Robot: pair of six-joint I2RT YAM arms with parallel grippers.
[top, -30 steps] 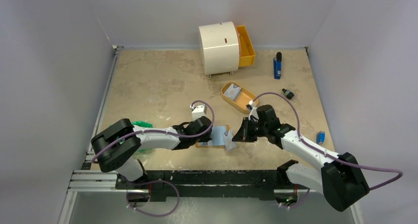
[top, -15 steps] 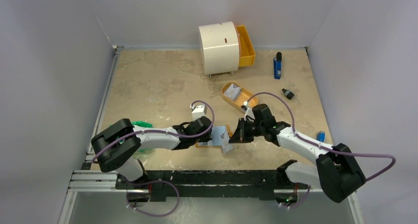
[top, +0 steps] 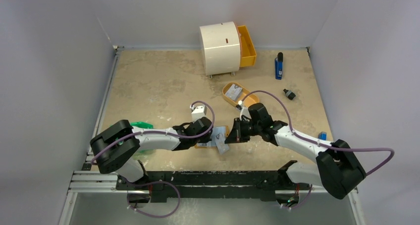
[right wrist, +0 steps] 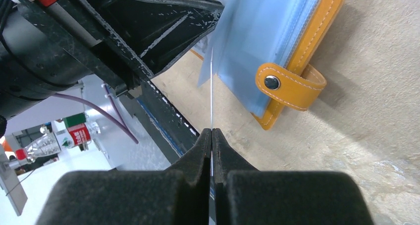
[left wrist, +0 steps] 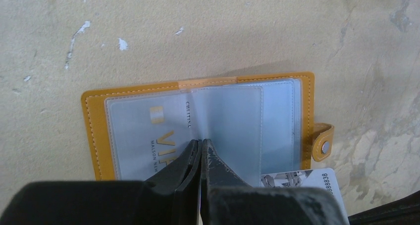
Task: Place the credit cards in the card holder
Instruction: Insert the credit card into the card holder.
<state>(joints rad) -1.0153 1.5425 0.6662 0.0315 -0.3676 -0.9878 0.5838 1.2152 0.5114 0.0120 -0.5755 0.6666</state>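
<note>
Right pincer tight on edge-on credit card, left pincer tight on clear sleeve of card holder

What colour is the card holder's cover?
The card holder cover is mustard orange with pale stitching. It shows best in the left wrist view.

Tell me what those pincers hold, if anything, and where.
The left pincer pinches a clear sleeve of the card holder at its edge; right pincer pinches a credit card by its end.
</note>
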